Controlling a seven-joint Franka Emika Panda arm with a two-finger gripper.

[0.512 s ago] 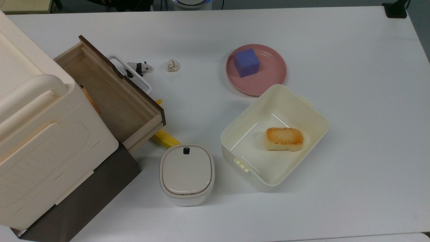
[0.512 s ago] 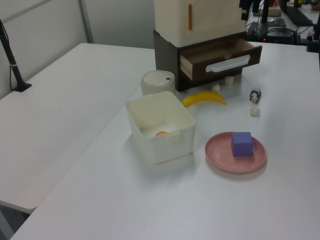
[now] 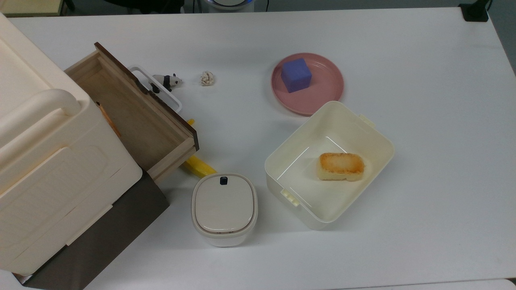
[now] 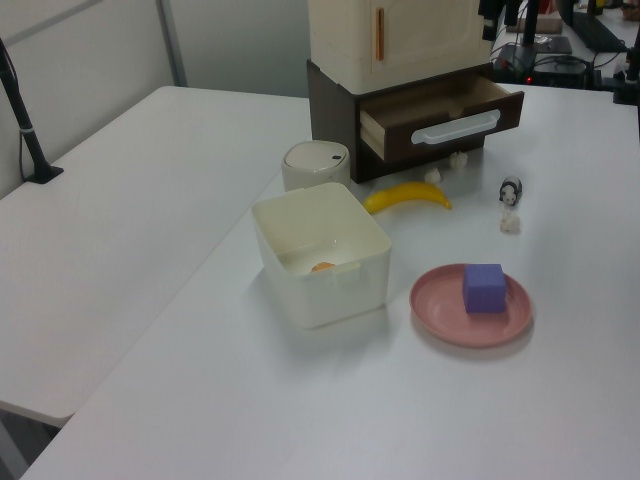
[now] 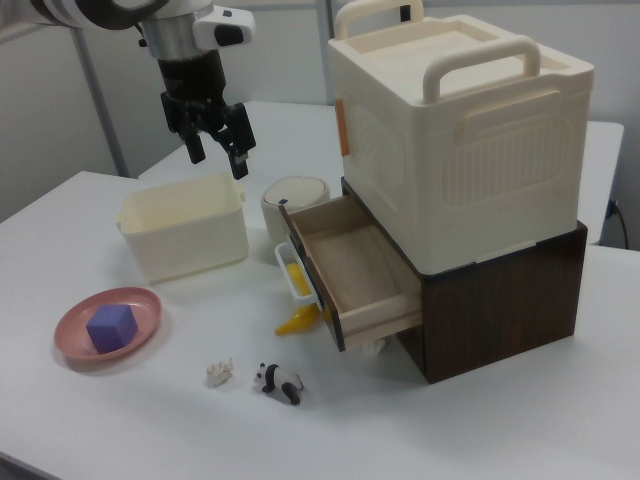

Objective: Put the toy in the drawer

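Note:
The toy, a tiny black-and-white panda (image 3: 165, 81), lies on the white table just outside the drawer's white loop handle (image 3: 176, 103). It also appears as the panda (image 4: 511, 190) and the panda (image 5: 278, 381). The light-wood drawer (image 3: 133, 121) stands pulled out of its dark brown cabinet, with nothing visible inside the drawer (image 5: 355, 265). My gripper (image 5: 217, 150) hangs open in the air high above the table, far from the panda, with nothing between its fingers.
A paper ball (image 3: 207, 78) lies beside the panda. A purple cube (image 3: 296, 75) sits on a pink plate (image 3: 324, 100). The cream tub (image 3: 379, 135) holds a piece of bread (image 3: 341, 166). A lidded white bin (image 3: 224, 207) and a banana (image 3: 197, 165) sit near the drawer. A large cream box (image 5: 460, 130) tops the cabinet.

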